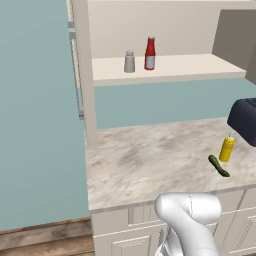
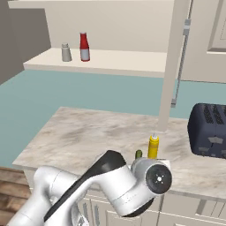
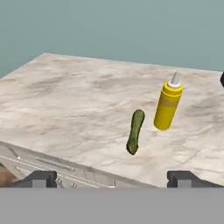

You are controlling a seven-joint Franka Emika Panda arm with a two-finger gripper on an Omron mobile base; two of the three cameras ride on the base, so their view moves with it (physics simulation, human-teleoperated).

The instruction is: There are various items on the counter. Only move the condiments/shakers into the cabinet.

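The small red bottle (image 1: 150,53) (image 2: 84,47) and the grey shaker (image 1: 129,62) (image 2: 66,52) stand upright side by side on the cabinet's cream shelf (image 1: 185,67) (image 2: 128,61). On the marbled counter (image 1: 140,160) (image 3: 65,100) the yellow squeeze bottle (image 1: 226,149) (image 2: 153,146) (image 3: 168,105) stands upright. The dark green vegetable (image 1: 218,165) (image 3: 135,131) lies just in front of it. My gripper (image 3: 111,179) is open and empty, low by the counter's front edge and short of both. Its fingertips (image 3: 40,178) are spread wide.
A dark toaster (image 1: 245,120) (image 2: 209,130) sits at the right end of the counter, close behind the yellow bottle. The cabinet's tall side post (image 1: 85,75) (image 2: 173,66) rises from the counter. My arm's elbow (image 2: 110,181) bends in front of the base cabinets.
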